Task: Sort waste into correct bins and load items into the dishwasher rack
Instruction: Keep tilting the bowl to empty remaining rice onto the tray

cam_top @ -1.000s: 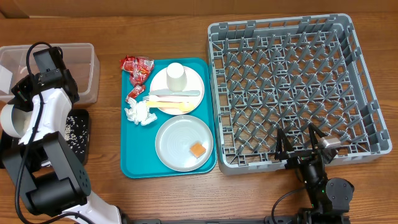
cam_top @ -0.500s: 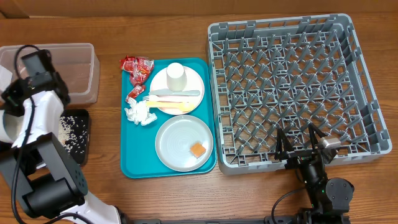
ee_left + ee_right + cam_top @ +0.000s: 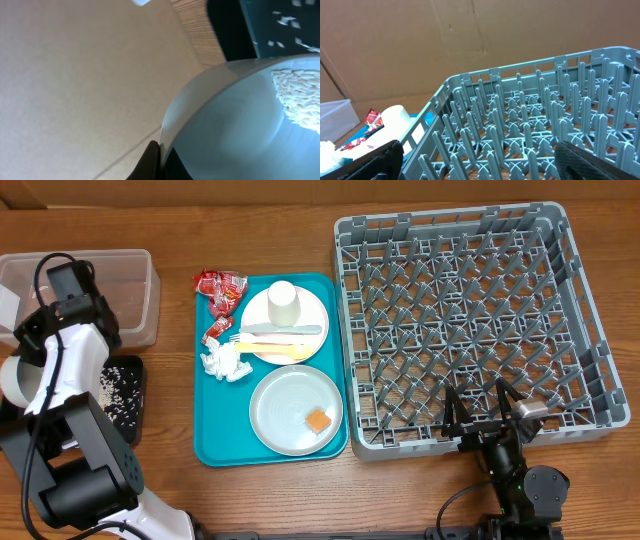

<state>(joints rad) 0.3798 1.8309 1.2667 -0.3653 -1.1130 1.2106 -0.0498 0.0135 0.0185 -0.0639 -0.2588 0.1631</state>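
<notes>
My left gripper (image 3: 159,154) is shut on the rim of the small grey bowl (image 3: 235,120), which is tilted and still holds whitish rice (image 3: 300,95). Seen from overhead, the bowl (image 3: 14,378) hangs at the far left beside the black tray (image 3: 128,412), where loose rice (image 3: 118,380) lies scattered. The dishwasher rack (image 3: 470,320) stands at the right with nothing in it. My right gripper (image 3: 482,412) is open at the rack's near edge, holding nothing. On the teal tray (image 3: 215,440) lie red wrappers (image 3: 220,286), a napkin (image 3: 224,362) and a grey plate (image 3: 290,402) with an orange cube (image 3: 318,420).
A clear tub (image 3: 135,290) stands behind the black tray. A pale plate (image 3: 310,315) on the teal tray carries a white cup (image 3: 283,298) and yellow and white cutlery (image 3: 280,335). Cardboard walls close off the back.
My left arm swung a little to the left with the bowl and has come partly back. The right arm has not moved.
</notes>
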